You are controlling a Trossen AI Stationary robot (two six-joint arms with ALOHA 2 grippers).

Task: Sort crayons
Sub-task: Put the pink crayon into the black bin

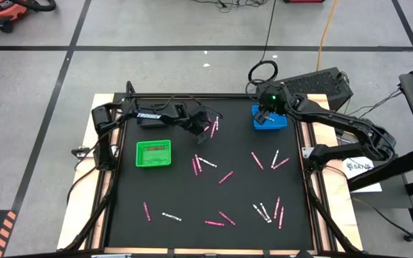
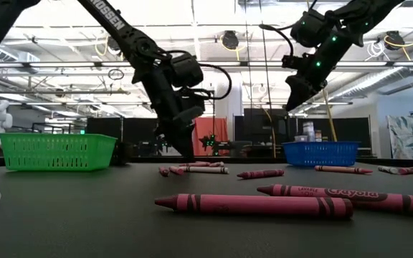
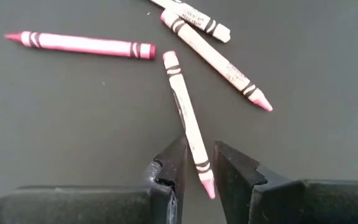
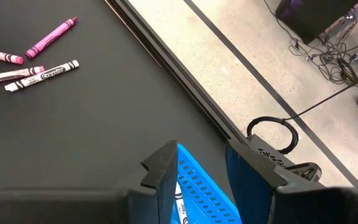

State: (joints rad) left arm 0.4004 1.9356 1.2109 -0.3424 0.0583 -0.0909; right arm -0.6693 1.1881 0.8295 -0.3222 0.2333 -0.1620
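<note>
Pink and white crayons lie scattered flat on the black mat (image 1: 214, 193), for instance a pink one (image 1: 226, 177) and a white one (image 1: 171, 216). My left gripper (image 3: 199, 163) is low over the mat's far middle (image 1: 208, 129), open. Its fingers stand on either side of the pointed end of a pale pink crayon (image 3: 188, 118) that lies on the mat; I cannot tell whether they touch it. My right gripper (image 4: 201, 165) is open and empty above the blue tray (image 1: 269, 119), which holds a white crayon (image 4: 178, 204).
A green tray (image 1: 153, 153) stands on the mat's left. Three more crayons (image 3: 219, 59) lie just beyond my left gripper. The mat's raised frame (image 4: 166, 68) runs past the blue tray. A black box and cables (image 1: 314, 82) sit behind the far right corner.
</note>
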